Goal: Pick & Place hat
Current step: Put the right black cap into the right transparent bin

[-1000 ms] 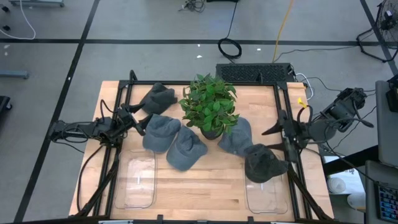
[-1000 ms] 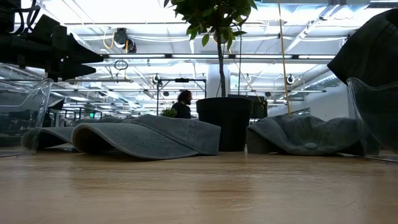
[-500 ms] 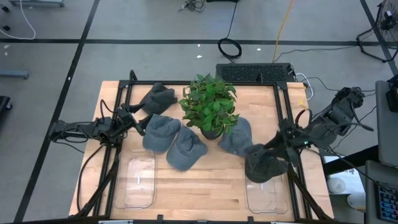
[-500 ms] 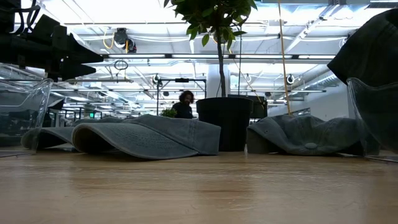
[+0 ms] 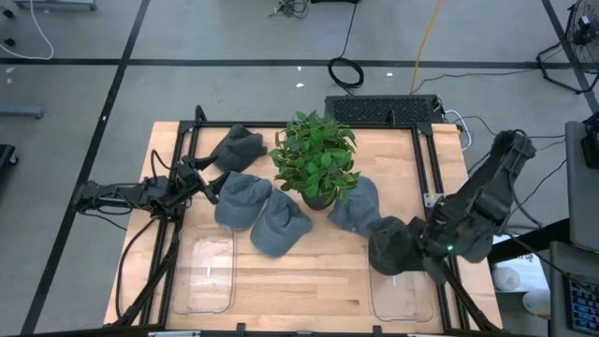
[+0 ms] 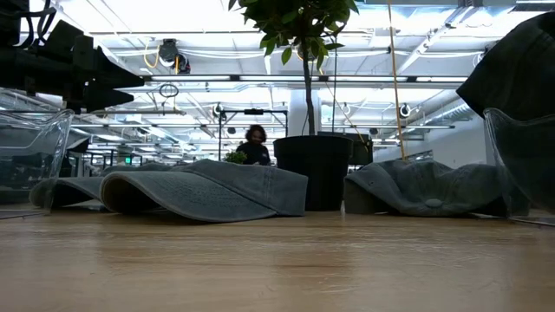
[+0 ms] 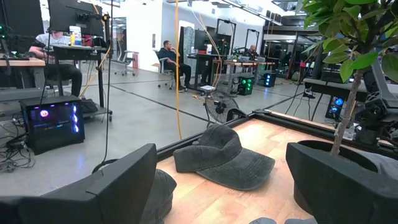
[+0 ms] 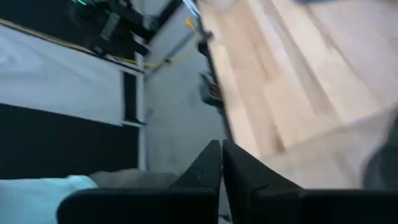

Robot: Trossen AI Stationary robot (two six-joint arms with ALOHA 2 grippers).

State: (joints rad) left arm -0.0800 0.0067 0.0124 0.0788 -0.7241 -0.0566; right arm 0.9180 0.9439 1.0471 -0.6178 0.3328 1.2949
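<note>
Five soft crumpled grey hats around leafy plant.

A pale wooden desk carries a leafy green potted plant at its middle. Four soft grey fabric hats lie around it: one near the far left, two side by side left of the pot, one just right of it. A darker charcoal hat sits at the far rim of the right clear plastic bin, with the right tool raised near it. A second clear bin lies on the left. The left tool rests beside the grey hats.
</note>
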